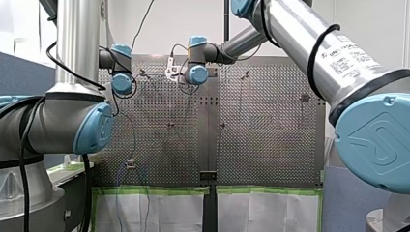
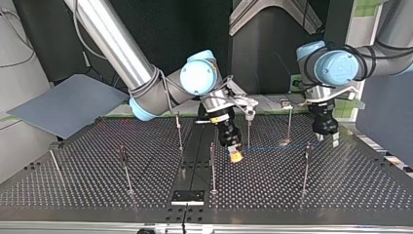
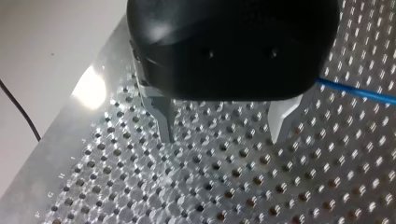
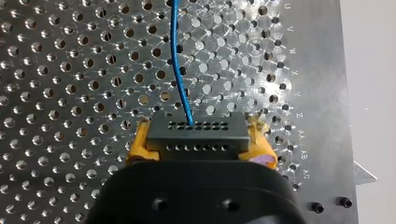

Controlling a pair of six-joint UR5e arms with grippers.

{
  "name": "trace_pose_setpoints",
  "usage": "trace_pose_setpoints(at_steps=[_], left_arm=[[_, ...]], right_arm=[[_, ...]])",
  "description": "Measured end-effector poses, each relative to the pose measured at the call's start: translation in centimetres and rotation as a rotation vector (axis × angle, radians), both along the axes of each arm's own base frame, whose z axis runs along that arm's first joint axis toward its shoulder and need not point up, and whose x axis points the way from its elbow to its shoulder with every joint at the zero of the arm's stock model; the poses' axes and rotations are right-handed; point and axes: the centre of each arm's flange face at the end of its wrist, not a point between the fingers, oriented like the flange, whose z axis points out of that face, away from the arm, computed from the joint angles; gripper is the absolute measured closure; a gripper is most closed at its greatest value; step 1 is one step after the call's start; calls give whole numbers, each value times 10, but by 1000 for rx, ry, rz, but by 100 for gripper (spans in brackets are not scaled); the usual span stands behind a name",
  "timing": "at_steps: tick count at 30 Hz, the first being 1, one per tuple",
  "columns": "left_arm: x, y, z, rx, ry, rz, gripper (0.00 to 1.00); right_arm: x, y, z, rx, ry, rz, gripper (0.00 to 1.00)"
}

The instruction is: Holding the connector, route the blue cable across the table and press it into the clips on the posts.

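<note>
The robot's right gripper (image 4: 196,142) has the connector (image 4: 196,133) firmly in its grasp: the yellow pads (image 4: 138,142) squeeze the black block from both sides. The blue cable (image 4: 176,56) leaves the connector's far face and runs straight ahead over the perforated table (image 4: 70,70).

From across the table, that same right gripper (image 2: 235,155) is tilted, low over the plate near the middle, just beside one of the thin upright posts (image 2: 212,165). The blue cable (image 2: 268,147) stretches from it as a fine line close above the surface, heading to the top view's right, where the left gripper (image 2: 327,139) hangs.

Over at the left gripper (image 3: 224,135), the two metal fingers (image 3: 164,116) are spread wide with only bare holes between them. It is gripping nothing. The cable (image 3: 359,93) passes beside one finger, outside the gap.

More posts stand scattered across the plate. Whether the cable sits in any clip, I cannot tell from here; the clips are too small to read.
</note>
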Motion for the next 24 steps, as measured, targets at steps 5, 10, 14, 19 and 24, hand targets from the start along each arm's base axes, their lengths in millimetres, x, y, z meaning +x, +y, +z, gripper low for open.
trace_pose_setpoints(at_steps=[5, 10, 14, 19, 24], left_arm=[[-18, -7, 4, -45, 14, -46, 0], [-28, -13, 16, -66, -7, -89, 0], [-35, -20, 30, -53, -30, -125, 0], [-45, -26, 45, -18, -36, -143, 0], [-60, -34, 56, 23, -31, -159, 0]], right_arm=[[0, 0, -1, 1, 5, -2, 100], [-1, 0, -2, 2, 8, -9, 100], [-1, -1, -3, 3, 9, -17, 100], [-2, -1, -4, 4, 11, -22, 100], [-2, -1, -4, 6, 13, -22, 100]])
